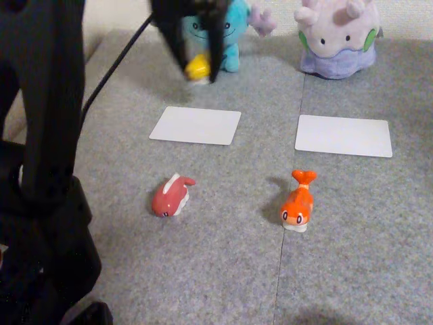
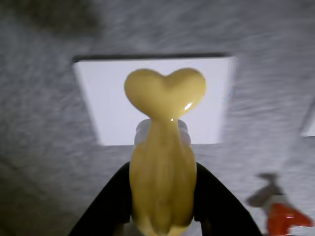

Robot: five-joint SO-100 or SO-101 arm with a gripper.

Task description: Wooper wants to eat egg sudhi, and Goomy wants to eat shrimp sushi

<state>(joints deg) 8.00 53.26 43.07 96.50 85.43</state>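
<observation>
My claw (image 1: 198, 70) grips the egg sudhi (image 1: 197, 67) in the air before Wooper (image 1: 223, 34), above the left white card (image 1: 195, 125); open grey mat lies around, shrimp sushi (image 1: 298, 203) well apart

We see our arm as a dark, blurred mass filling the nine o'clock side of the other view, with a black cable running up toward twelve o'clock where the pincer (image 1: 200, 71) hangs, its two dark fingers pointing down toward six o'clock. The fingers are closed around the egg sudhi (image 1: 198, 68), held clear above the grey floor mat. In the wrist view our pincer (image 2: 162, 196) enters from six o'clock, its black fingers (image 2: 114, 199) pressed against both flanks of the egg sudhi (image 2: 163, 162), whose tail points to twelve o'clock.
</observation>
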